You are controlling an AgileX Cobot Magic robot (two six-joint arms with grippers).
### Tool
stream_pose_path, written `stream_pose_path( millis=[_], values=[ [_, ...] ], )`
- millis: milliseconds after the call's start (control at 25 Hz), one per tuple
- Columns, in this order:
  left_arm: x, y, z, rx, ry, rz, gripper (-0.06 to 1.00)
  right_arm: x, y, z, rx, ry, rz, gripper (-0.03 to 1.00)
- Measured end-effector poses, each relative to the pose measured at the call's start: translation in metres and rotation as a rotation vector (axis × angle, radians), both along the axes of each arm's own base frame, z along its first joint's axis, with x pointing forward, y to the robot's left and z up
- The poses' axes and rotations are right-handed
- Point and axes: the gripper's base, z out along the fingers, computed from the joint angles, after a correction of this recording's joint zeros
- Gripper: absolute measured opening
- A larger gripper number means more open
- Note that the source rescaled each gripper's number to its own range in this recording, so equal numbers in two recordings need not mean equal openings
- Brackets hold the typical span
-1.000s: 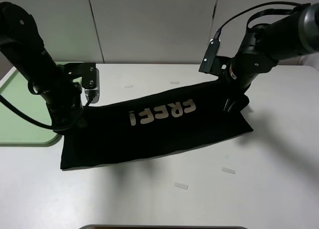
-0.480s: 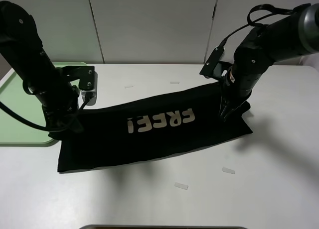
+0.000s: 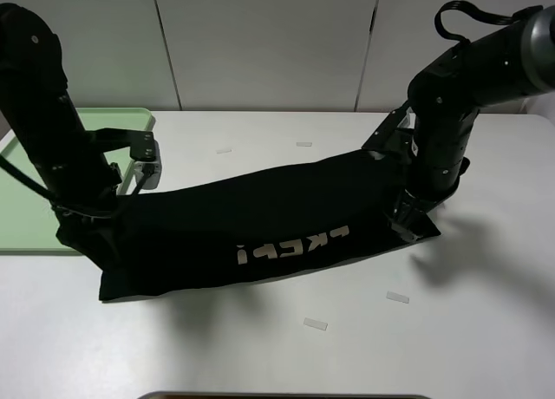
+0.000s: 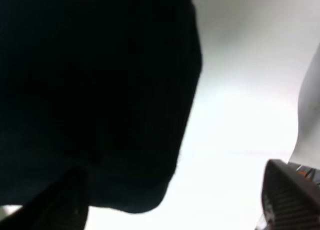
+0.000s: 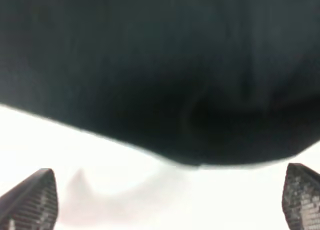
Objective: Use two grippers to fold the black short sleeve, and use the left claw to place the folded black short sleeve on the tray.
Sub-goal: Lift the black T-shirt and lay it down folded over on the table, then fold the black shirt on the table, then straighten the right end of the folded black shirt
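The black short sleeve (image 3: 260, 217) lies folded into a long band across the white table, its pale lettering (image 3: 290, 245) near the front edge. My left claw (image 3: 87, 228) hangs low over the band's left end, beside the light-green tray (image 3: 121, 117). In the left wrist view the left claw (image 4: 175, 205) is open, one fingertip (image 4: 285, 195) over bare table and dark cloth (image 4: 90, 90) reaching in from the other side. My right gripper (image 3: 414, 219) stands over the band's right end. In the right wrist view it (image 5: 167, 200) is open, with the cloth edge (image 5: 160, 90) just beyond the fingertips.
Small white tape strips (image 3: 315, 323) (image 3: 397, 297) lie on the table in front of the shirt, and others (image 3: 224, 150) behind it. A dark rim (image 3: 286, 396) shows at the table's front edge. White wall panels stand behind.
Both grippers carried the shirt's far edge forward over the near part, then opened and let go. The lettering now sits near the front edge. Both arms have come forward.
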Motion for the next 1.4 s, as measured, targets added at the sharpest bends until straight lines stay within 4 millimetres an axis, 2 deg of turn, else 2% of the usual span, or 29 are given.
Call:
stream_pose_path(
  millis=[200,320,520,680,760,840,1000,1080,1280,1320,1400],
  values=[
    [-0.001,0.000,0.004,0.003,-0.009,0.042,0.73,-0.012,-0.008,0.005,-0.082,0.111,-0.039,1.00],
    [0.002,-0.002,0.020,-0.033,-0.075,0.056,0.74,-0.014,-0.008,0.020,-0.064,0.084,-0.051,1.00],
    [0.012,-0.011,0.056,-0.158,-0.266,0.126,0.74,-0.004,-0.001,0.070,0.065,-0.141,-0.056,1.00],
    [0.008,-0.018,0.077,-0.282,-0.322,0.200,0.74,0.003,0.013,0.117,0.196,-0.340,-0.062,1.00],
    [0.003,-0.021,0.091,-0.350,-0.339,0.232,0.74,0.000,0.020,0.142,0.255,-0.407,-0.055,1.00],
    [-0.005,-0.023,0.107,-0.409,-0.369,0.250,0.74,-0.009,0.026,0.168,0.321,-0.460,-0.050,1.00],
    [-0.026,-0.019,0.141,-0.482,-0.471,0.245,0.74,-0.042,0.031,0.215,0.439,-0.565,-0.001,1.00],
    [-0.039,-0.015,0.158,-0.508,-0.530,0.234,0.74,-0.062,0.028,0.237,0.487,-0.622,0.027,1.00],
    [-0.078,-0.006,0.188,-0.546,-0.600,0.160,0.75,-0.102,0.012,0.276,0.574,-0.734,0.063,1.00],
    [-0.086,-0.004,0.192,-0.544,-0.608,0.139,0.76,-0.110,0.007,0.282,0.588,-0.756,0.064,1.00],
    [-0.099,0.000,0.198,-0.539,-0.617,0.127,0.88,-0.124,-0.003,0.293,0.610,-0.792,0.063,1.00]
  ],
)
